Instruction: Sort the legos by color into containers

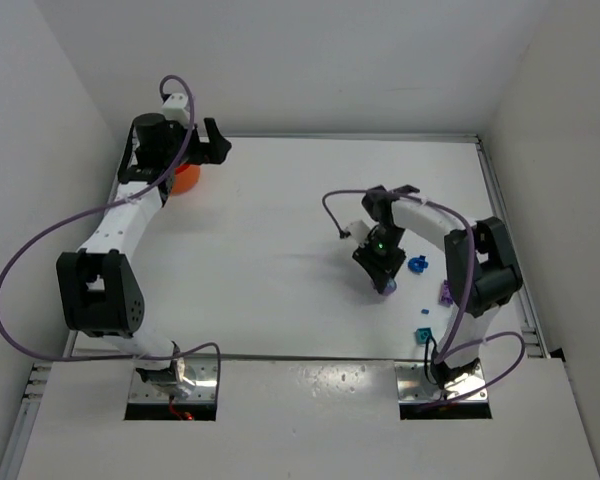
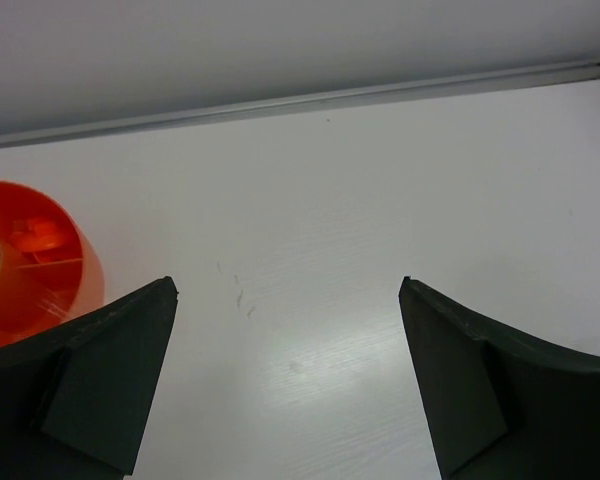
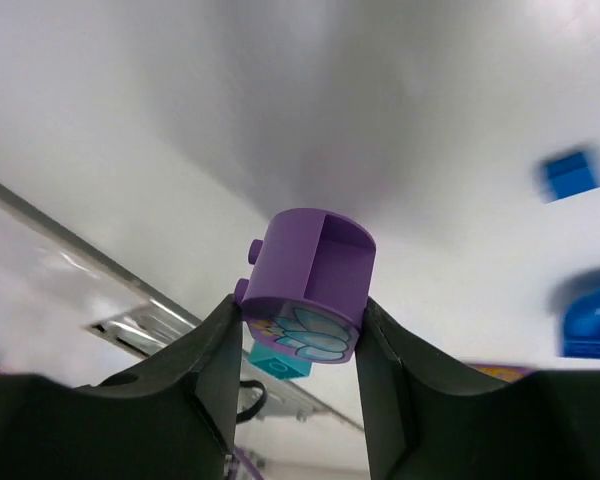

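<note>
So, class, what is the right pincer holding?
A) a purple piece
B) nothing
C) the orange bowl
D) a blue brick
A: the right wrist view shows the purple piece clamped in the right pincer, with a jaw pressed against each side.

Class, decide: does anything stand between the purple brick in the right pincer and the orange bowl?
Bare table lies between the purple brick and the orange bowl; only the left arm overhangs part of the bowl.
</note>
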Tool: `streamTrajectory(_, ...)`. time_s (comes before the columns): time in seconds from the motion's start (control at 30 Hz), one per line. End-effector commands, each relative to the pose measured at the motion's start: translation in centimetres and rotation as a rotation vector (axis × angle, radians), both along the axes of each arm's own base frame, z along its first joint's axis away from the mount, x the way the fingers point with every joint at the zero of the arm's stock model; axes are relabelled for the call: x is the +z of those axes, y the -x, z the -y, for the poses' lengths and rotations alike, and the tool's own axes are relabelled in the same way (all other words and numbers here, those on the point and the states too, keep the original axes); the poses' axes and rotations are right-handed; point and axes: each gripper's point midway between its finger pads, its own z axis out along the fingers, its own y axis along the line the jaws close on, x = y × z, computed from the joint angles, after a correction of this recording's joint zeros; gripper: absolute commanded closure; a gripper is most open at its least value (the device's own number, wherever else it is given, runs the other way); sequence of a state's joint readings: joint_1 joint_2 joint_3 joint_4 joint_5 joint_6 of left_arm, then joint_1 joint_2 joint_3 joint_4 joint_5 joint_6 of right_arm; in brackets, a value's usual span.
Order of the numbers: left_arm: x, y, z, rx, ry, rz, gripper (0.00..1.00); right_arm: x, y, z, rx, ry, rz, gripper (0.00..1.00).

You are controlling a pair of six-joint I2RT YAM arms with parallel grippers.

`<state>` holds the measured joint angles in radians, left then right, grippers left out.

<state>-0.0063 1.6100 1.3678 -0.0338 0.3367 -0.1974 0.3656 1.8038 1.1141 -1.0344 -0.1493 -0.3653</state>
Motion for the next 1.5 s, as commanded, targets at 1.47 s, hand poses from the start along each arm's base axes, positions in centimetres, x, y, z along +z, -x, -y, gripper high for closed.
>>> streamTrajectory(1.47, 0.8, 8.2, 21.2, -0.548, 0.39, -0.062, 0.14, 23.2, -24.0, -19.4, -0.909, -1.018, 0.079, 1.0)
